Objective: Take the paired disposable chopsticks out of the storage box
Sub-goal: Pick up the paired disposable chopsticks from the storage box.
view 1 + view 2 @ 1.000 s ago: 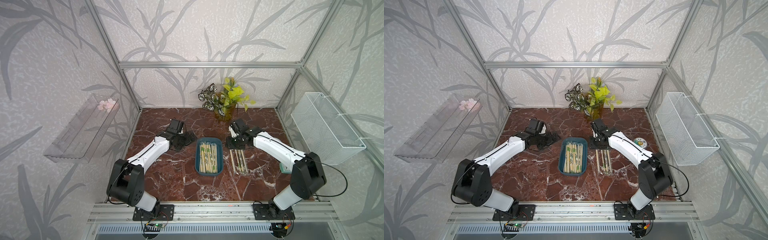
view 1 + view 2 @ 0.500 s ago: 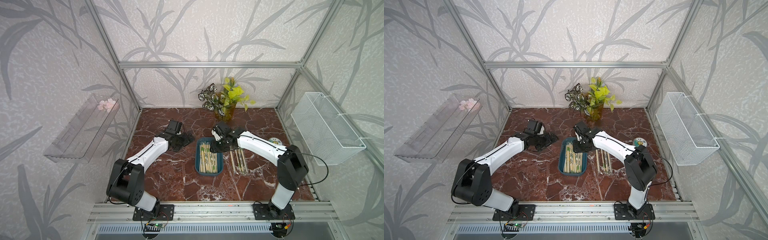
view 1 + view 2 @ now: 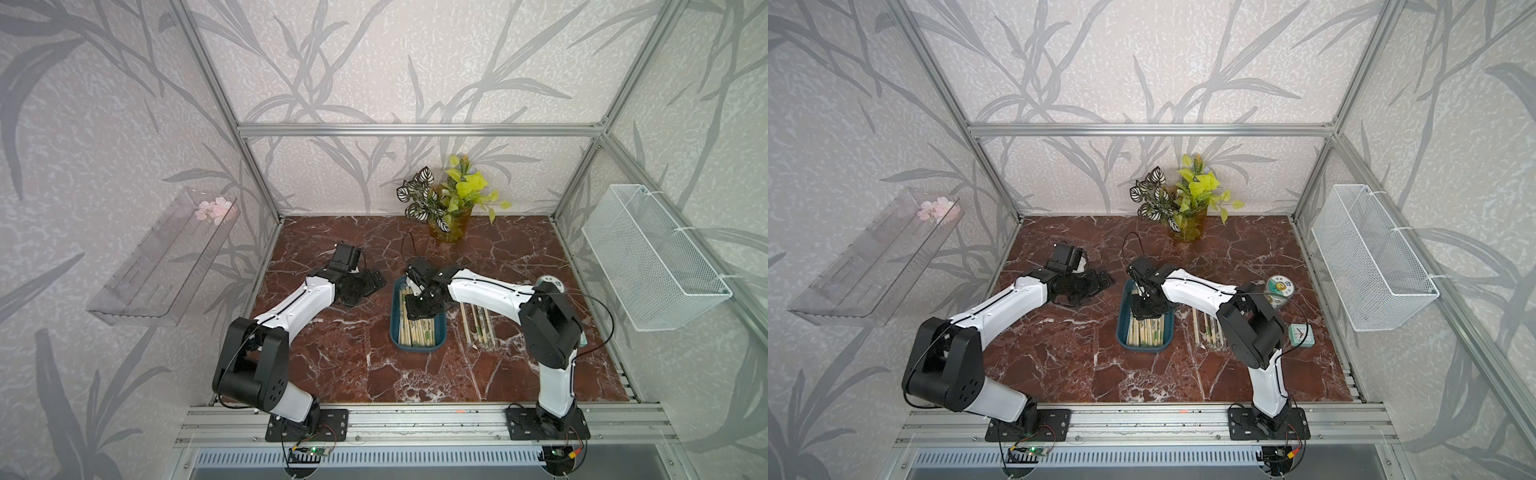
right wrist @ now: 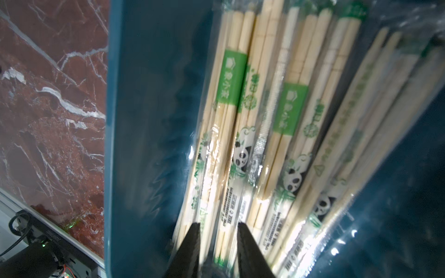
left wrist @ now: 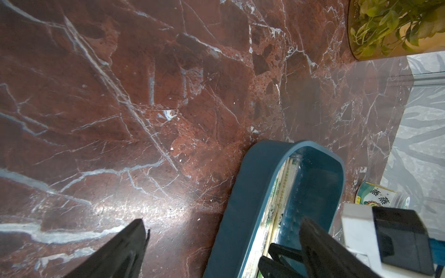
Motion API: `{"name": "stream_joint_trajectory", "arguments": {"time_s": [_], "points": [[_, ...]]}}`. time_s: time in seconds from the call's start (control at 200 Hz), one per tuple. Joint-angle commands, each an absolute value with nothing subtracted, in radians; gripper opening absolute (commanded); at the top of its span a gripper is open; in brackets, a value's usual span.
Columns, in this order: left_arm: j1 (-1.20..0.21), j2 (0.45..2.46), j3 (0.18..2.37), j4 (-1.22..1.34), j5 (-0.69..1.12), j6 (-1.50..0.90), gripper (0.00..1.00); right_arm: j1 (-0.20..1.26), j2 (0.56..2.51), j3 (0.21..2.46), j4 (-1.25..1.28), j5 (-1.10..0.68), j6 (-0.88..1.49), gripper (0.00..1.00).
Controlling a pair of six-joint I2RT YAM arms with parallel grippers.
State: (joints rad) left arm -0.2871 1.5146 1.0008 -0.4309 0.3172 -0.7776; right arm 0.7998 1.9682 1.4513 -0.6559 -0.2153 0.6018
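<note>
The job looks partly done. In both top views a short row of loose chopstick pairs (image 3: 478,326) lies on the red marble surface (image 3: 332,365) just right of the teal box (image 3: 417,349), which sits near the middle of the frame. The box is far from empty. A layer of wrapped chopsticks (image 3: 1144,330) covers most of its floor, so many pairs are left to take out.

The right arm (image 3: 486,289) reaches in from the right of the frame and bends its wrist down over the upper end of the box. In the right wrist view, the right fingers (image 4: 190,250) sit low among the wrappers at the bottom edge of the picture. They are narrowed to a slim gap, with a wrapped pair from the left side of the pile between them. Whether they are pinching it or only straddling it cannot be told.

The left arm (image 3: 307,297) lies low, left of the box. In the left wrist view the left fingers (image 5: 130,243) are spread wide and hold nothing, just beside the box.
</note>
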Motion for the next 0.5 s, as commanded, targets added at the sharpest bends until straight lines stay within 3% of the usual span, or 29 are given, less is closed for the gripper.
{"name": "stream_joint_trajectory", "arguments": {"time_s": [0.0, 0.495], "points": [[-0.282, 1.49, 0.983, -0.417, 0.328, -0.77, 1.0, 0.807, 1.994, 1.489, -0.655, -0.225, 0.613, 0.28], [-0.279, 1.492, 0.977, -0.404, 0.348, -0.773, 1.0, 0.817, 2.077, 1.547, -0.66, -0.238, 0.621, 0.28]]}}
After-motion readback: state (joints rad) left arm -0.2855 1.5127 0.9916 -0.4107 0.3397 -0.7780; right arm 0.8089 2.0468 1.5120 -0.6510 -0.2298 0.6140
